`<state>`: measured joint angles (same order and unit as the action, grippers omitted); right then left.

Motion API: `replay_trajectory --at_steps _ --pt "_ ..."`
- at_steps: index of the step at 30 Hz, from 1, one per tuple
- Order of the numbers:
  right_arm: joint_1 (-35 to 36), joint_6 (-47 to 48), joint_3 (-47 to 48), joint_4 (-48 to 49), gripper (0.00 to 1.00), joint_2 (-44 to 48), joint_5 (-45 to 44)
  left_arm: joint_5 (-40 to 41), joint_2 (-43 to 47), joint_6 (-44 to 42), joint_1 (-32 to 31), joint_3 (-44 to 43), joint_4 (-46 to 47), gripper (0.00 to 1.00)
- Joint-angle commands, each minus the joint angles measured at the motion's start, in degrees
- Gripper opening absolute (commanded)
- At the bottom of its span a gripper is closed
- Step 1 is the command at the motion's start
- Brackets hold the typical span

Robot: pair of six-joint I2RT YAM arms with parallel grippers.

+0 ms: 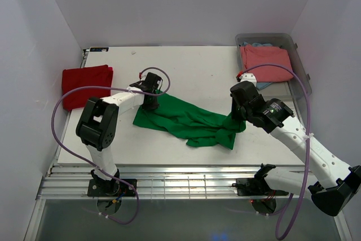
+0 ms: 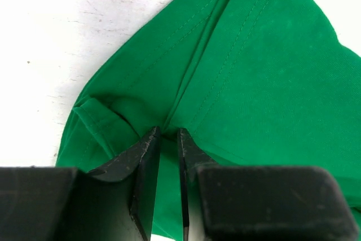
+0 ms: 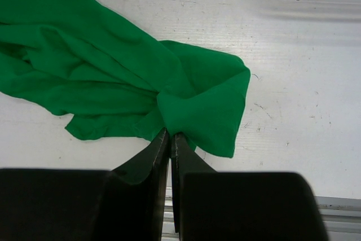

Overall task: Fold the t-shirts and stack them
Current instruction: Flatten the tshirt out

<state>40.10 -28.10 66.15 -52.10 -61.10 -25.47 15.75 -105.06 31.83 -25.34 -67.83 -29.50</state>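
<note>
White table (image 1: 197, 66), faintly scuffed, enclosed by plain pale walls (image 1: 186, 4). Green tee (image 1: 189, 119) stretched and rumpled across the near middle of the table. Left end between the still closing jaws of left gripper (image 2: 168, 134), right end in right gripper (image 3: 171, 135), clenched on the cloth. Red tee (image 1: 84, 84) folded at the far left edge. Pink tee (image 1: 265, 60) in bin (image 1: 271, 36), far right.
</note>
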Motion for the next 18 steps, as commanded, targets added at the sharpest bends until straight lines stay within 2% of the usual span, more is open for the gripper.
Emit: replay_trajectory --at_steps 1,9,11,15,18 --pt "0.0 -0.5 -0.3 1.6 0.08 1.1 0.1 -0.8 -0.3 0.5 -0.4 0.5 1.3 0.30" --pt "0.1 -0.5 -0.8 1.7 0.08 1.4 0.9 -0.7 -1.1 0.3 -0.8 -0.3 1.5 0.29" --pt "0.0 -0.6 -0.9 1.8 0.08 1.8 0.9 -0.5 -1.2 0.2 -0.8 -0.1 1.4 0.25" --pt "0.0 -0.5 -1.0 1.7 0.08 1.8 0.7 0.2 -0.9 0.3 -0.8 0.2 1.5 0.01" --pt "0.0 -0.6 -1.3 1.8 0.08 1.8 0.9 0.8 -0.4 0.2 -0.8 -0.3 1.1 0.00"
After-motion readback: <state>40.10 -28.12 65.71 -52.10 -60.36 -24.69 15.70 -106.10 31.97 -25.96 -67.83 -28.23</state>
